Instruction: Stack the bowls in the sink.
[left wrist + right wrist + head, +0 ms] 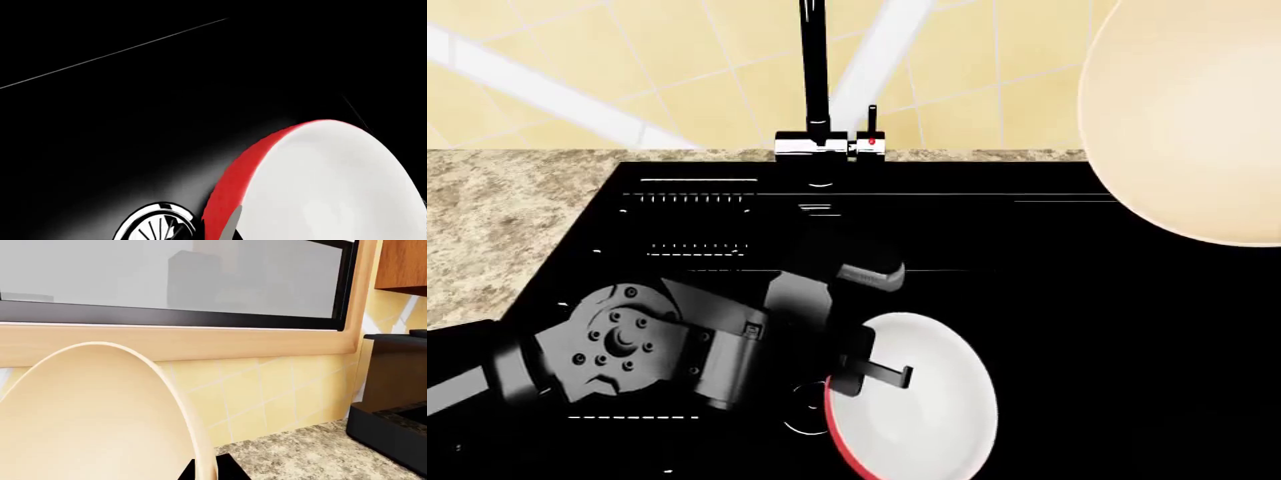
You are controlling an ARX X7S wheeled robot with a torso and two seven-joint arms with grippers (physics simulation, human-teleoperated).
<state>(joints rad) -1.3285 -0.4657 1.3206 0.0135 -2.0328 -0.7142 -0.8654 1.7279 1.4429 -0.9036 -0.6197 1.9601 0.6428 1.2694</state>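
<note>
The red-and-white bowl (pixel 921 395) hangs tilted low in the black sink (pixel 1121 330), partly over the drain ring (pixel 157 222). My left gripper (pixel 874 372) is shut on its near rim, and a grey finger (pixel 233 225) crosses the red edge of that bowl (pixel 333 185). The beige bowl (pixel 1194 110) is lifted high at the right, close to the head camera. In the right wrist view its rim sits pinched between the black tips of my right gripper (pixel 204 471), and the beige bowl (pixel 87 420) fills the lower left. The right gripper is outside the head view.
A tall black-and-chrome faucet (pixel 815 80) stands at the sink's back edge. Speckled granite counter (pixel 494 220) borders the sink on the left and behind. A window (pixel 173 275) and tiled wall lie beyond, with a black appliance (pixel 393 390) on the counter.
</note>
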